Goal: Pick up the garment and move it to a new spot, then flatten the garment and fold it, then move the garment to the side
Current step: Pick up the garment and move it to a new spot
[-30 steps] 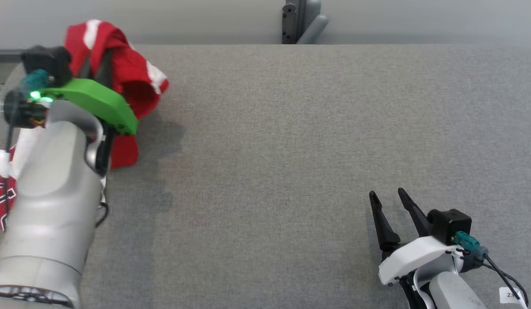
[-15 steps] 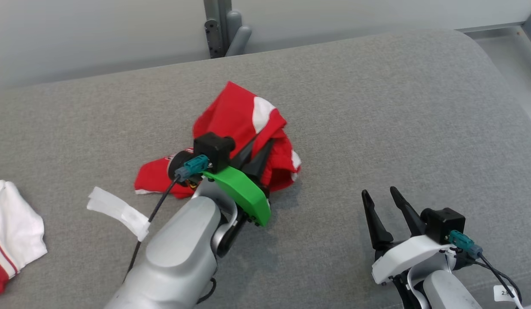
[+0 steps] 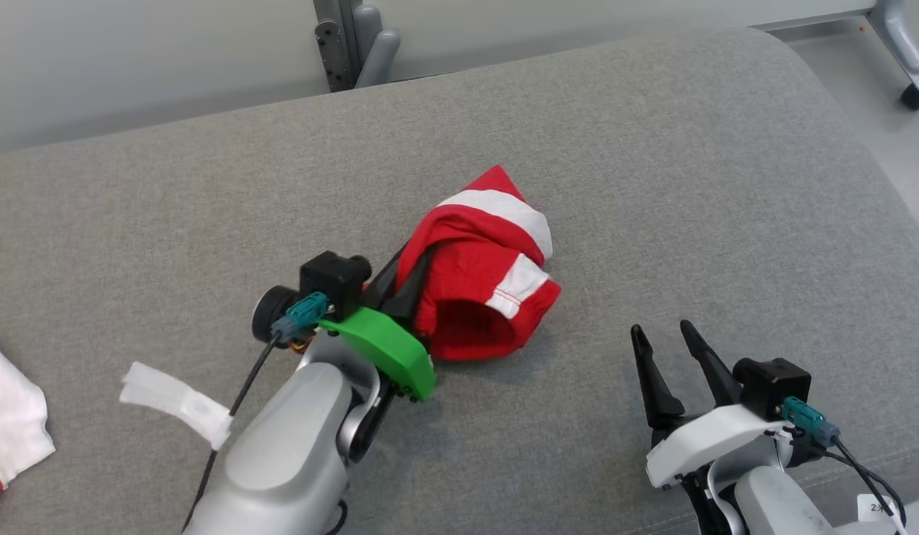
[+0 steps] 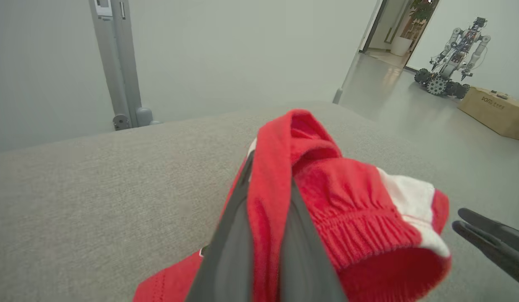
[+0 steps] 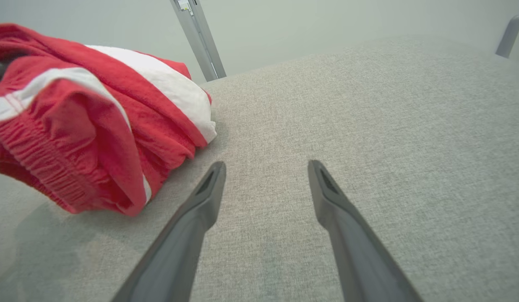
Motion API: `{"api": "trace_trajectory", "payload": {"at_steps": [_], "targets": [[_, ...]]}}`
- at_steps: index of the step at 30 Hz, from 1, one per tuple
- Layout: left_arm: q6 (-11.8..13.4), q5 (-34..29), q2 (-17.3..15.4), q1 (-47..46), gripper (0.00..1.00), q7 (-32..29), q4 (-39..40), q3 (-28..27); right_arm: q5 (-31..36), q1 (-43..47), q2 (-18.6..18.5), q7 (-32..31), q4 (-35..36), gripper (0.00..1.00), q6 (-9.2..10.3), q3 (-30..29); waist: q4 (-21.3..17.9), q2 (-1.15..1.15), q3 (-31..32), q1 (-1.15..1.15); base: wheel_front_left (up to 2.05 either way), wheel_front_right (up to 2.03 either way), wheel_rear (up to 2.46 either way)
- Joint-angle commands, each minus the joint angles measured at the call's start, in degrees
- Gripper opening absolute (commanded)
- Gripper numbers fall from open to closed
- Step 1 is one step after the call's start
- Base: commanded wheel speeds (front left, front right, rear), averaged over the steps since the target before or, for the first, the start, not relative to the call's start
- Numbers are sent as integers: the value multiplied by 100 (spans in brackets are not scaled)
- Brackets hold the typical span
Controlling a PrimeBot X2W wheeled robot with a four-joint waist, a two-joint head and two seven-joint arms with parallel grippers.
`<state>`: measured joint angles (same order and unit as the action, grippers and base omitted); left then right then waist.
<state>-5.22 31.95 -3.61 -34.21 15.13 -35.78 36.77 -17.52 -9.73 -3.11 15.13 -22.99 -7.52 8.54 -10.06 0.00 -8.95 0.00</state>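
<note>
The garment [image 3: 489, 282] is a red piece with white stripes, bunched up near the middle of the grey padded table [image 3: 652, 163]. My left gripper [image 3: 406, 273] is shut on a fold of it, its fingertips buried in the cloth. In the left wrist view the red garment [image 4: 355, 201] drapes over and between the two dark fingers [image 4: 234, 235], lifted slightly off the surface. My right gripper [image 3: 661, 331] stands open at the lower right, a short way from the garment [image 5: 87, 126], and nothing sits between the jaws of that right gripper [image 5: 266, 165].
Another white and red cloth [image 3: 10, 423] lies at the table's left edge. A grey post [image 3: 351, 37] stands behind the table. The table's rounded right edge drops to the floor, where a caster [image 3: 912, 93] stands. Another robot [image 4: 452, 63] and a cardboard box [image 4: 494, 113] are far off.
The head camera has swung round. My left gripper has carried the garment from the table's far left toward the middle, closer to the right gripper, which has moved a little and stayed open.
</note>
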Motion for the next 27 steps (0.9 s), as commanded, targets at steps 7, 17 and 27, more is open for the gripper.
{"api": "trace_trajectory", "payload": {"at_steps": [7, 17, 27], "targets": [[69, -408, -332, 696, 100, 1, -344, -693, -1, 75, -2, 3, -26, 100, 6, 23, 220, 0, 245, 0, 0, 0, 0], [238, -776, -444, 1850, 100, 2, 26, -1869, 25, 304, -6, 3, 0, 100, 7, 6, 313, 0, 695, 0, 0, 0, 0], [371, -1643, -126, 3172, 100, 1, 1264, -3184, 228, 580, 4, 3, 273, 100, 7, -228, 439, 0, 918, 0, 0, 0, 0]]}}
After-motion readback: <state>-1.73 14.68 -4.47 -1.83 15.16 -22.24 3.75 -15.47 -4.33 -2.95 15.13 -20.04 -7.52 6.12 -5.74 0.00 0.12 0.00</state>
